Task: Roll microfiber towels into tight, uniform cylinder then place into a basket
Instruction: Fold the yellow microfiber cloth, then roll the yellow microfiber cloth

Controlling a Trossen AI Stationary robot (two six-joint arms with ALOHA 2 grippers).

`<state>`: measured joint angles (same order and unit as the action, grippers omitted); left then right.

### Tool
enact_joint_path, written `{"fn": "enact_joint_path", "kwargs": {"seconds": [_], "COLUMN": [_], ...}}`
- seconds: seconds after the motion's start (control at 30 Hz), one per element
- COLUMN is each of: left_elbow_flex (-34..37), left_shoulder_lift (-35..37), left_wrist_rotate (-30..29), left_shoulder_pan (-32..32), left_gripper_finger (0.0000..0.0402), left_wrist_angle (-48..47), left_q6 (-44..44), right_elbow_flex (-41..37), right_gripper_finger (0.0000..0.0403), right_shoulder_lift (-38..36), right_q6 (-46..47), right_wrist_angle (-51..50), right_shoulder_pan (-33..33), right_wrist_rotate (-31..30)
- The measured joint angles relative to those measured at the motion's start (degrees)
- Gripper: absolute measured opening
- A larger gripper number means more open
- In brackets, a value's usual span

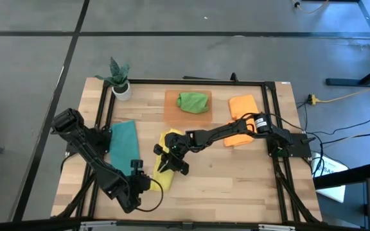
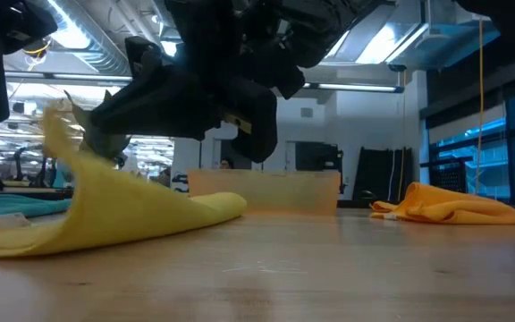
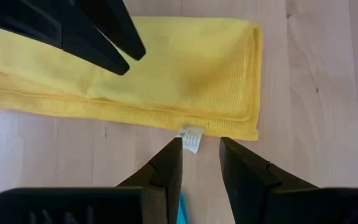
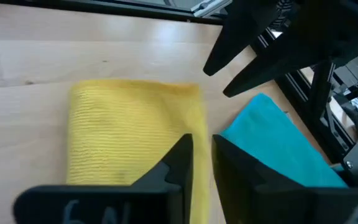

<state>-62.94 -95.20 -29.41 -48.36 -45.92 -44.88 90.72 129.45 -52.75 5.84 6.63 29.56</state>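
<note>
A folded yellow towel [image 1: 164, 163] lies on the table's middle left. In the low view one end [image 2: 61, 134] stands raised off the wood. My right gripper [image 4: 202, 146] hovers over the towel's long edge, pointing slantwise down, fingers a narrow gap apart. My left gripper [image 3: 201, 146] stands open above bare wood just off the towel's tagged edge, the white tag [image 3: 191, 137] showing between its tips. A teal towel [image 1: 124, 144] lies flat at the left. A green towel [image 1: 193, 101] lies in the orange basket [image 1: 170, 110]. An orange towel [image 1: 243, 122] lies at the right. My right gripper has its fingers above the yellow towel's long edge [image 4: 199, 193], coming slantwise from above. The pads do not touch the cloth. My left gripper touches nothing.
A small white pot with a green plant [image 1: 119, 82] stands at the far left corner. A black frame [image 1: 191, 81] runs round the table. Bare wood [image 1: 236, 186] lies at the near right.
</note>
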Motion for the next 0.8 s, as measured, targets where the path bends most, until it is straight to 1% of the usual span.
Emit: {"fn": "enact_joint_path", "kwargs": {"seconds": [0.1, 0.27, 0.4, 0.43, 0.53, 0.67, 0.8], "left_elbow_flex": [0.0, 0.0, 0.0, 0.0, -0.02, 0.79, 2.92], "left_shoulder_lift": [0.0, 0.0, 0.0, -0.01, -0.48, -1.07, -1.14], "left_wrist_rotate": [0.0, -0.02, -0.08, -0.19, -1.55, -1.68, -1.88], "left_shoulder_pan": [0.0, 0.0, 0.0, 0.0, -0.11, -0.22, 0.0], "left_gripper_finger": [0.0099, 0.0099, 0.0099, 0.0099, 0.0099, 0.0099, 0.0099], "left_wrist_angle": [0.01, 0.01, 0.03, 0.03, 0.07, 0.48, 2.56], "left_q6": [0.0, 0.0, 0.0, 0.0, 0.74, 3.26, 3.48], "right_elbow_flex": [0.0, -0.02, -0.02, -0.02, -0.02, -0.02, -0.02], "right_gripper_finger": [0.0081, 0.0124, 0.0148, 0.0151, 0.0153, 0.0154, 0.0154], "right_shoulder_lift": [0.0, -0.01, -0.02, -0.02, -0.09, -0.09, -0.11], "right_q6": [0.13, 0.15, 1.52, 2.18, 3.05, 2.9, 2.9], "right_wrist_angle": [0.09, 0.31, -0.36, -0.86, -3.67, -6.67, -8.62], "right_shoulder_pan": [0.77, 1.93, 2.56, 2.74, 3.68, 5.94, 7.99], "right_wrist_rotate": [-0.11, -0.65, -6.38, -7.35, -7.32, -7.83, -12.65]}}
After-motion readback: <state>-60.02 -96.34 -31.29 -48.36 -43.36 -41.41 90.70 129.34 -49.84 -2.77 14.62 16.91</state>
